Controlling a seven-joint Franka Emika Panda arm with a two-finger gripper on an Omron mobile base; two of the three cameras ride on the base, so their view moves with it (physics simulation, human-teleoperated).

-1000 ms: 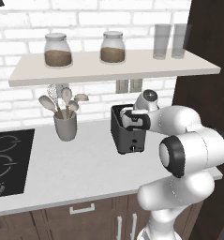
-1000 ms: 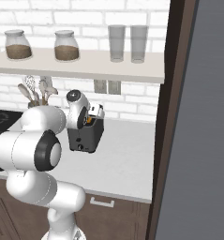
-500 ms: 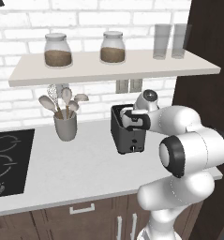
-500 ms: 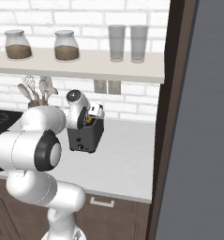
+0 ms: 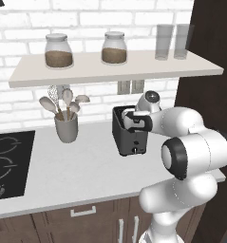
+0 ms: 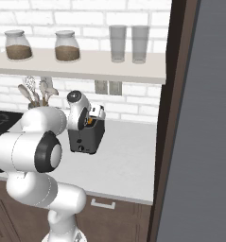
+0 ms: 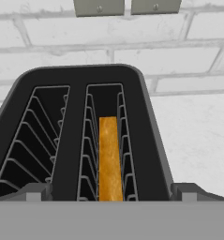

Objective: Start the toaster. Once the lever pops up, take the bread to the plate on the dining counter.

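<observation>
The dark grey toaster [image 5: 129,138] stands on the white worktop against the brick wall, also seen at toaster [image 6: 86,137]. From above, the toaster [image 7: 146,136] has two slots, and the golden-orange bread [image 7: 109,157] sits upright down in the right one; the left slot is bare. A sliver of the bread [image 6: 90,123] shows orange under the hand. My gripper [image 7: 111,194] hovers just over the toaster's top, open, its fingertips [image 7: 36,192] wide to either side and holding nothing. The gripper [image 5: 134,121] hides the toaster's top from the base. The lever is too small to make out. The plate and dining counter are out of view.
A grey utensil cup [image 5: 66,128] stands left of the toaster, with a black hob [image 5: 5,163] further left. A shelf [image 5: 110,66] with jars and glasses hangs low overhead. A tall dark cabinet [image 6: 199,118] walls off the right side. Wall sockets [image 7: 127,5] sit behind the toaster.
</observation>
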